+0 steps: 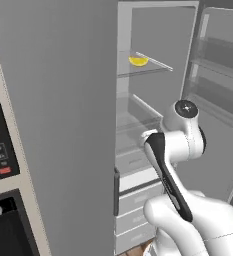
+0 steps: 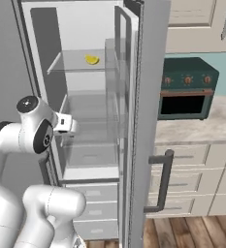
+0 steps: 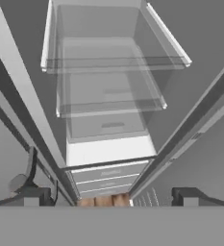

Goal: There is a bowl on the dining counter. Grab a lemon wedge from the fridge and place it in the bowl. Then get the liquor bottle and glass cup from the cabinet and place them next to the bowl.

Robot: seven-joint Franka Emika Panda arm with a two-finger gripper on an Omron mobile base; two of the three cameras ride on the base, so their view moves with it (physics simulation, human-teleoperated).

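The robot's dark two-finger pincer [image 3: 110, 196] has its tips far apart, and nothing sits between them. It points down into the tall grey fridge [image 1: 63, 125], whose right door stands wide open. In the hand view, the pincer looks along clear glass shelves [image 3: 113, 62] and pale drawers [image 3: 108, 178] lower down. The white arm [image 2: 32, 131] is bent in front of the open fridge, about level with the middle shelves.

The small bright yellow lemon wedge [image 1: 138, 61] lies alone on a glass shelf higher up, above the arm's hand and well apart from it. From the other side the wedge [image 2: 91, 59] sits around the middle of that shelf.

The wedge looks very light, soft and probably a bit slippery. A hard squeeze could squash it. The best hold is likely across its thick middle, one finger on each flat side, with a gentle pinch. The hand must first rise to that shelf.
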